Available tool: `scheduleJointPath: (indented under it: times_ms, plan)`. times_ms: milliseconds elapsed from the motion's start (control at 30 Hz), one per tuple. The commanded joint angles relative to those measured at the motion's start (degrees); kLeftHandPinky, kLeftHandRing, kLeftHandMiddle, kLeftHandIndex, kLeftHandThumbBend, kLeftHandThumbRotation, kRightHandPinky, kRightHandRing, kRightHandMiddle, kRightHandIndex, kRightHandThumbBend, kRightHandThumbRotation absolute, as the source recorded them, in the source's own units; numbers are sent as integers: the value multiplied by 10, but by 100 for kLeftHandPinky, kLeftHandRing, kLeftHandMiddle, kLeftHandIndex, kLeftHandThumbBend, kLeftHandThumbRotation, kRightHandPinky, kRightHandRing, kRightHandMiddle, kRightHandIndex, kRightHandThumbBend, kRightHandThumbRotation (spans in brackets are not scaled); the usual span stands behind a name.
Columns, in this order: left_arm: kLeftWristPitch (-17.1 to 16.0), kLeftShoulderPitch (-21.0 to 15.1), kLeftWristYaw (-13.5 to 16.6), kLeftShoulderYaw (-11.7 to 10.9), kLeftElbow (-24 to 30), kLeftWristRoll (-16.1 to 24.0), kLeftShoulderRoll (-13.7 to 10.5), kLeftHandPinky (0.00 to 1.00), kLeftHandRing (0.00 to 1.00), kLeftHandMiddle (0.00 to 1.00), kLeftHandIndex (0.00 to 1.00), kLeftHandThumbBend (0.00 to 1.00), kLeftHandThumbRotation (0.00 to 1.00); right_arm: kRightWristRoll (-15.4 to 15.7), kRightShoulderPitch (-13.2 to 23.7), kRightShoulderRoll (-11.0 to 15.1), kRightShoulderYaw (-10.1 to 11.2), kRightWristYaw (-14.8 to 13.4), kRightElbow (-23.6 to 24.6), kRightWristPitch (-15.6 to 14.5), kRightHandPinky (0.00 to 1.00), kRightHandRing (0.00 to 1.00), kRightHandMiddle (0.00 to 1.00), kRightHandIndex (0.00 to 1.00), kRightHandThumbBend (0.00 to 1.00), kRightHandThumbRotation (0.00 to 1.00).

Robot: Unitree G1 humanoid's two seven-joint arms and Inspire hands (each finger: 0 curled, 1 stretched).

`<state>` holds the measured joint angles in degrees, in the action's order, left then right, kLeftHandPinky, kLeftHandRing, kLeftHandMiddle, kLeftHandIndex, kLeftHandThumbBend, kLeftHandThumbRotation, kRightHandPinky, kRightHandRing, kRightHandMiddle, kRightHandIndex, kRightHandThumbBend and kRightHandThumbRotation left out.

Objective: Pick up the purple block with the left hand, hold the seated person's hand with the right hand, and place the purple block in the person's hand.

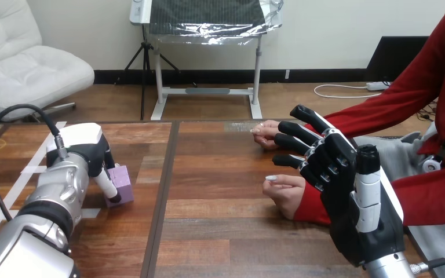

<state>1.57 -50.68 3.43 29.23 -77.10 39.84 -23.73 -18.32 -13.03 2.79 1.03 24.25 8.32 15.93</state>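
Since the purple block (123,180) is resting on the table (220,231), step in hand: you are working the pick-up, the first of three parts.
Left hand (87,152): it is bending down over the block and touching it from above and on the side facing you.
Left grip: you cannot tell whether it is closed on the block; the far side of the contact is hidden.
Right hand (339,174): it is hanging raised, palm towards you, fingers (292,141) straight and spread apart, clamped on nothing.
Person's nearer hand (283,194): it is lying loosely curled on the table, just below and ahead of those fingertips, with no finger curling round it.
Person's farther hand (265,132): it is lying on the table just beyond the tips of the same fingers.
Block relative to the right fingers: well apart, far off to their left across the table.
Progress, as a judgement: early; neither the hold nor the hand-over is looking done.
Next move calls for: a lift clear of the table.
After that: you are going to need the right fingers lowered round the nearer hand, which is looking too closed to receive a block.
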Motion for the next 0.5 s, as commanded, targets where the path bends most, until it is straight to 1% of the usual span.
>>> scheduleJointPath:
  times_ms: [0,300,467]
  plan:
    - [-5,-16,25,-9,8,-8,2,64,61,61,50,74,0,-7,30,4,3,-2,19,2,71,81,81,86,83,96]
    - [-8,-13,34,-14,8,-12,3,64,60,60,49,75,0,-7,30,4,2,-2,19,2,71,82,81,86,82,96]
    - [-10,-12,43,-13,9,-12,4,64,59,60,49,75,0,-8,30,4,2,-1,17,3,71,82,81,86,82,96]
